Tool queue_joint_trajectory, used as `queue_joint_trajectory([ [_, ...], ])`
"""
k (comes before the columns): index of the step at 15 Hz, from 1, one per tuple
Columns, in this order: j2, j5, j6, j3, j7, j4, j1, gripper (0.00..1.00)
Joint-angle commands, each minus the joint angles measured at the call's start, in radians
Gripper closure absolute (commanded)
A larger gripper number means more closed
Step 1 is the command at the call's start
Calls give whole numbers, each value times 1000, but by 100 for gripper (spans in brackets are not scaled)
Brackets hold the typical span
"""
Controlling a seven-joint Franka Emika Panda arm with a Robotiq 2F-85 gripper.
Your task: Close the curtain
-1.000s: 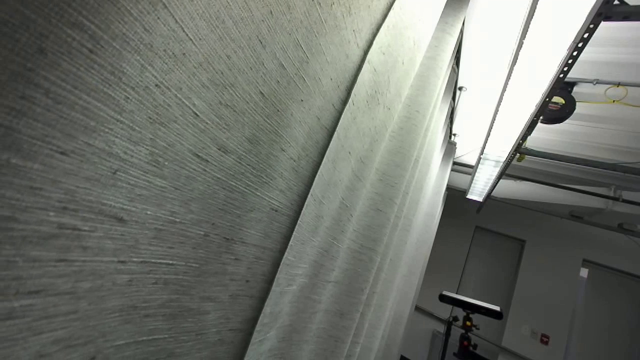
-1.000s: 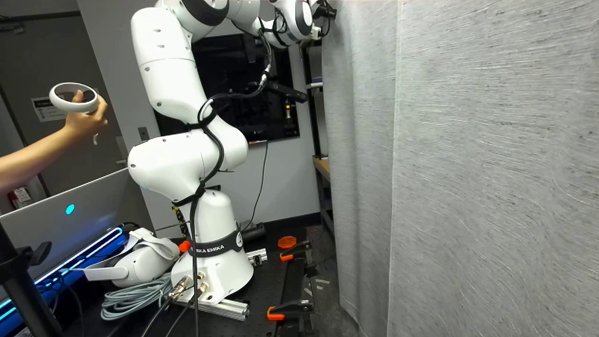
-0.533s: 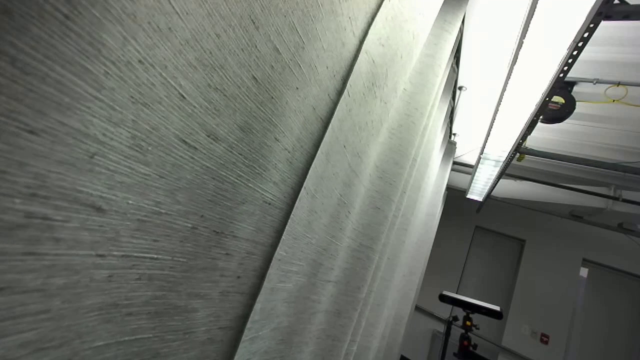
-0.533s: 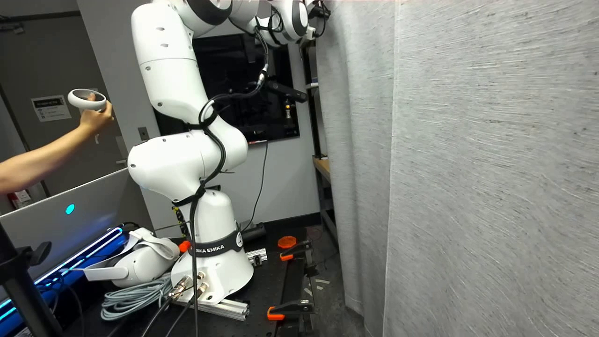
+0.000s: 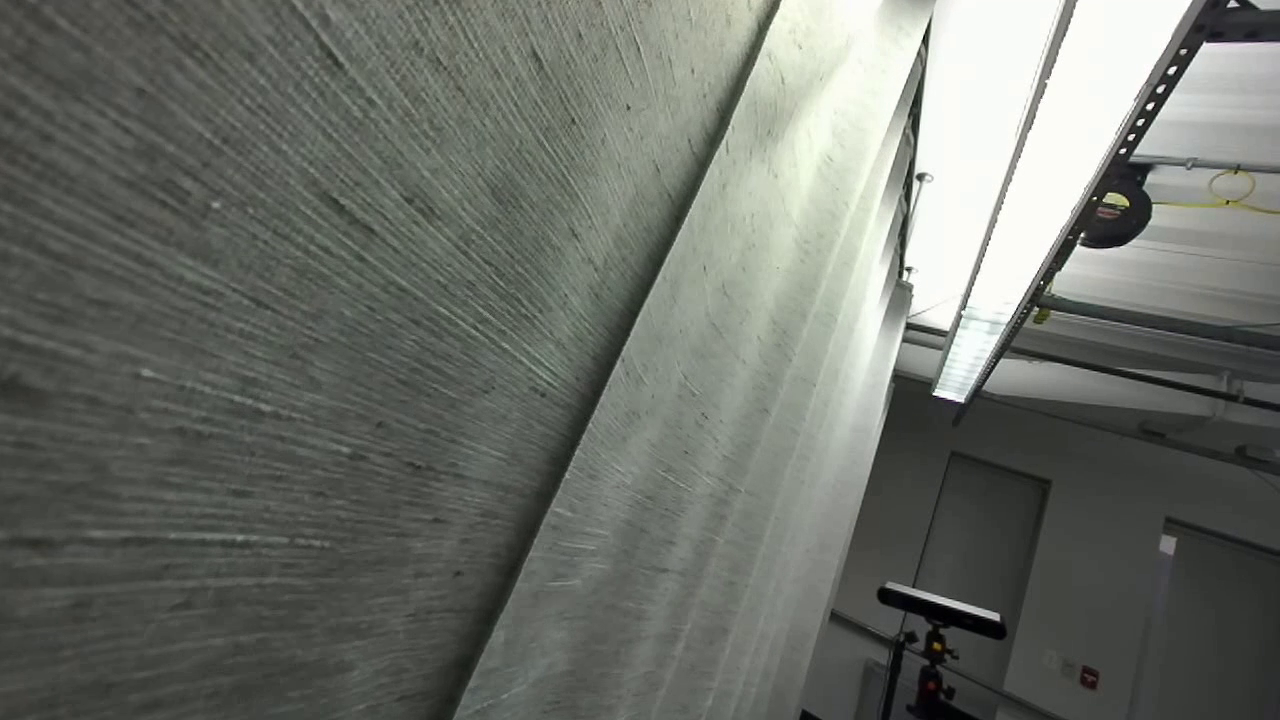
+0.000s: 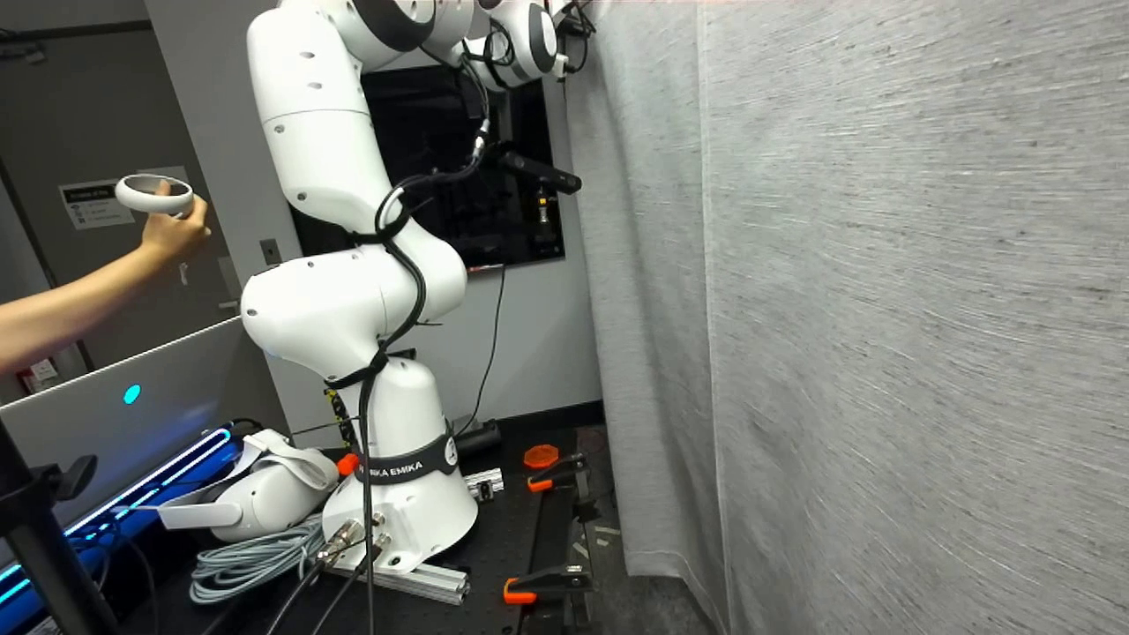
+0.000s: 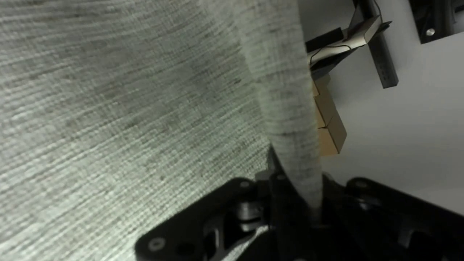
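Observation:
The curtain (image 6: 891, 309) is a tall grey woven panel that hangs down the right side in an exterior view, with its near edge towards the arm. In an exterior view it also fills the left and middle (image 5: 330, 350) with soft vertical folds. In the wrist view the curtain (image 7: 119, 90) covers the left side, and a folded strip of its edge runs down between the black fingers. My gripper (image 7: 300, 181) is shut on this strip. In an exterior view the wrist is at the top edge beside the curtain, and the fingers are hidden there.
The white arm (image 6: 353, 291) stands on a black table with orange clamps (image 6: 547, 582). A laptop (image 6: 150, 423), a headset (image 6: 273, 498) and a person's hand with a controller (image 6: 154, 196) are at left. A camera on a stand (image 5: 940, 612) and cardboard boxes (image 7: 331, 127) also show.
The wrist has moved left in an exterior view, and the curtain's edge has come left with it. The shelf behind is now covered by the curtain. The folds have shifted.

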Motion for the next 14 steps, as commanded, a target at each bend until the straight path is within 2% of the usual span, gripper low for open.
queue_joint_trajectory([
  [1,31,-21,-41,39,-30,-109,7,99],
  [3,80,-37,-51,29,-62,-122,5,99],
  [4,95,61,-57,-154,-175,-133,193,99],
  [5,118,61,-64,-195,-206,-135,222,99],
  [6,138,65,-75,-275,-244,-130,287,99],
  [7,156,-8,-81,-173,-204,-130,156,99],
  [8,172,-15,-87,-205,-224,-129,173,99],
  [9,188,-30,-95,-201,-230,-132,155,99],
  [14,242,-83,-151,-148,-268,-145,24,99],
])
